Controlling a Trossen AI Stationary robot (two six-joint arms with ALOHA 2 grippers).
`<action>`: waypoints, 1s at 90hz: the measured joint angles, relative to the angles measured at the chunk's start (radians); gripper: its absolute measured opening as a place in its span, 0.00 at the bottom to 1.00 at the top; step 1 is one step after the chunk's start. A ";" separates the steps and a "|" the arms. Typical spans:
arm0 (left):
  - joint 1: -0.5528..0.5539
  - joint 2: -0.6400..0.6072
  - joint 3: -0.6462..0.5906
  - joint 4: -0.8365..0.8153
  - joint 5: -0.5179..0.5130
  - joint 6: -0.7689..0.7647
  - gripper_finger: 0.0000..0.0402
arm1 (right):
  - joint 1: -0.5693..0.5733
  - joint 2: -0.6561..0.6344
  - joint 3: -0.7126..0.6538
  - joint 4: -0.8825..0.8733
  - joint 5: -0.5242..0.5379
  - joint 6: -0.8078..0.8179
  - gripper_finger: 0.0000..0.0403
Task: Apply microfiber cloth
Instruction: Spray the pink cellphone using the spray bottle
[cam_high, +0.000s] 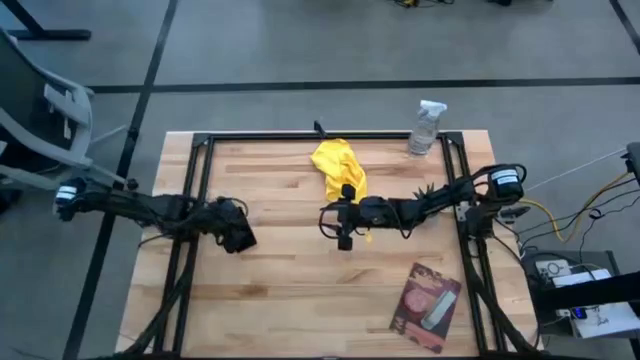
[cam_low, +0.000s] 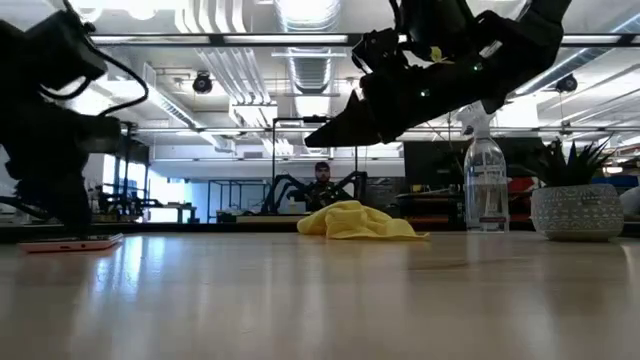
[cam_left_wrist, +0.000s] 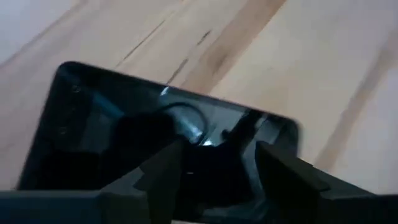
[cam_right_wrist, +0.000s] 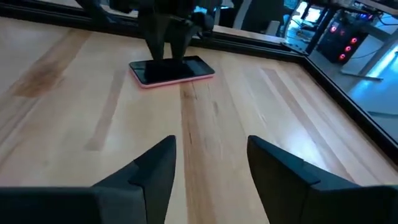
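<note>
From above, the crumpled bright yellow microfiber cloth (cam_high: 339, 165) lies at the far middle of the pale wooden worktop (cam_high: 290, 290), just beyond the right tool (cam_high: 343, 222). The left tool (cam_high: 238, 237) sits over a dark object at the left. A clear plastic spray bottle (cam_high: 425, 128) stands at the far right; a pink-and-dark flat packet (cam_high: 427, 305) lies near right.

At table height, the cloth (cam_low: 355, 221) rests flat, the bottle (cam_low: 485, 186) beside it.

The left wrist camera shows open fingers (cam_left_wrist: 163, 178) above a dark-screened phone (cam_left_wrist: 112, 130).

The right wrist camera shows spread fingers (cam_right_wrist: 157, 172) holding nothing, the pink-edged phone (cam_right_wrist: 171, 70) beyond.
</note>
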 joint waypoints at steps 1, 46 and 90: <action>0.000 0.007 0.000 0.003 -0.002 0.002 0.45 | 0.000 0.000 0.000 0.000 0.000 0.000 0.45; 0.000 0.378 0.013 0.731 0.025 0.405 0.43 | 0.001 0.000 0.016 0.015 0.000 -0.062 0.45; 0.008 0.366 0.308 -0.112 -0.131 0.335 0.37 | 0.006 0.151 0.146 0.015 -0.144 -0.140 0.44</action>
